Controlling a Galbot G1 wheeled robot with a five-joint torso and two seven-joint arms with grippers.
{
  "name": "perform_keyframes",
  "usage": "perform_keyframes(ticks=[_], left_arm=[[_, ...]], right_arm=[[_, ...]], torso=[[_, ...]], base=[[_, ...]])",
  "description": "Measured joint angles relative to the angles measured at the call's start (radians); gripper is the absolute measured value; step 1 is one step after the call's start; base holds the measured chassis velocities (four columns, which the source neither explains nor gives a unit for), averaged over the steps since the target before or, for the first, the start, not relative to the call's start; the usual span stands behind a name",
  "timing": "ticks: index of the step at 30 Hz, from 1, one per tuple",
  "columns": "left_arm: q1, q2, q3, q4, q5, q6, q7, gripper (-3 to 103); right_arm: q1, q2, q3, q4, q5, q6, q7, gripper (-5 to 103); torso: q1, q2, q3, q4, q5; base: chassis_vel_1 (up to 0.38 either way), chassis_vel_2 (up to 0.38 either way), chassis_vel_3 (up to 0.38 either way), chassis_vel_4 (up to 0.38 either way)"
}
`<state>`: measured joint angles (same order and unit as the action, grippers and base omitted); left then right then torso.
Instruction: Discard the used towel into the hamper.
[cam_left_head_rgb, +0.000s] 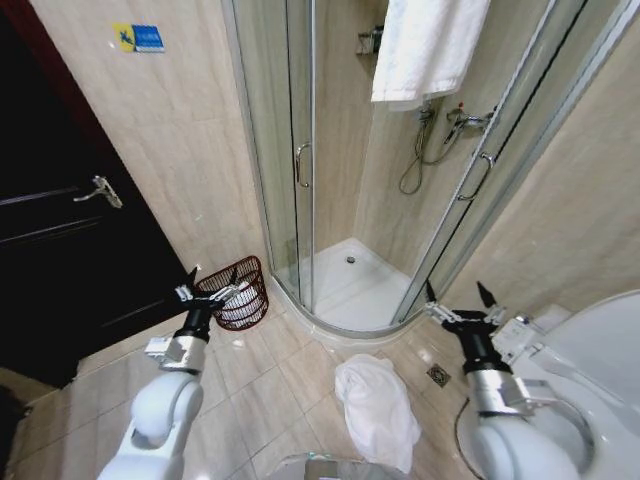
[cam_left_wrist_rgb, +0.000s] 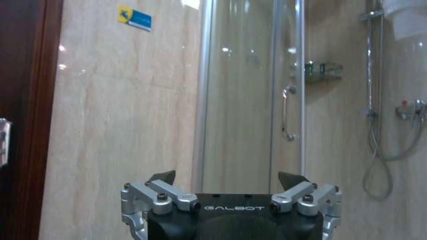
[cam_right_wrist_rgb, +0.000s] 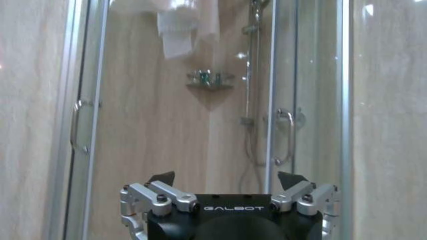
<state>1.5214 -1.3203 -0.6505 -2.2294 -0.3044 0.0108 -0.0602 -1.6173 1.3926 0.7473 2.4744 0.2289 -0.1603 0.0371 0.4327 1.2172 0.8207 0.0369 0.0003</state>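
A crumpled white towel lies on the tiled floor between my two arms, close in front of me. The hamper, a dark red-brown wire basket, stands on the floor against the wall left of the shower, with something white inside it. My left gripper is held up open just in front of the hamper, holding nothing; in the left wrist view this left gripper faces the wall and shower door. My right gripper is also open and holds nothing, raised to the right of the towel; the right gripper faces the shower.
A glass shower cabin with a raised white tray fills the corner ahead. Another white towel hangs over its top. A dark door is at the left, a white toilet at the right, a floor drain beside the towel.
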Motion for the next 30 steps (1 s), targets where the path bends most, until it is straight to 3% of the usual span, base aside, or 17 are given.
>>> perform_keyframes(ticks=[3, 6, 12, 21, 27, 30], left_arm=[[0.033, -0.013, -0.009, 0.001, 0.019, -0.019, -0.001, 100], [0.069, -0.038, -0.031, -0.002, 0.041, -0.043, -0.001, 100], [0.094, -0.083, -0.056, -0.005, 0.059, -0.076, -0.007, 100], [0.128, -0.134, -0.084, 0.011, 0.096, -0.110, -0.010, 100], [0.125, -0.145, -0.090, 0.008, 0.097, -0.110, -0.011, 100], [0.122, -0.149, -0.090, 0.005, 0.097, -0.107, -0.011, 100]], right_arm=[[0.082, -0.090, 0.002, -0.013, 0.063, -0.038, 0.018, 100], [0.179, -0.198, 0.003, -0.044, 0.145, -0.070, 0.045, 100], [0.338, -0.319, -0.001, -0.124, 0.242, -0.088, 0.072, 100], [0.806, -0.590, -0.114, -0.364, 0.454, -0.084, 0.103, 100], [1.034, -0.652, -0.207, -0.425, 0.562, -0.106, 0.124, 100], [1.244, -0.671, -0.340, -0.469, 0.632, -0.118, 0.140, 100]], torso=[[-0.001, -0.001, -0.001, 0.0014, -0.0002], [-0.002, -0.003, -0.002, 0.0011, 0.0000], [-0.003, -0.006, -0.003, 0.0003, 0.0004], [-0.004, -0.010, -0.005, 0.0006, 0.0003], [-0.005, -0.010, -0.006, 0.0005, -0.0005], [-0.005, -0.011, -0.006, 0.0005, 0.0000]], base=[[0.000, 0.000, 0.000, 0.000], [0.000, 0.000, 0.000, 0.000], [0.000, 0.000, 0.000, 0.000], [0.000, 0.000, 0.000, 0.000], [0.000, 0.000, 0.000, 0.000], [0.000, 0.000, 0.000, 0.000]])
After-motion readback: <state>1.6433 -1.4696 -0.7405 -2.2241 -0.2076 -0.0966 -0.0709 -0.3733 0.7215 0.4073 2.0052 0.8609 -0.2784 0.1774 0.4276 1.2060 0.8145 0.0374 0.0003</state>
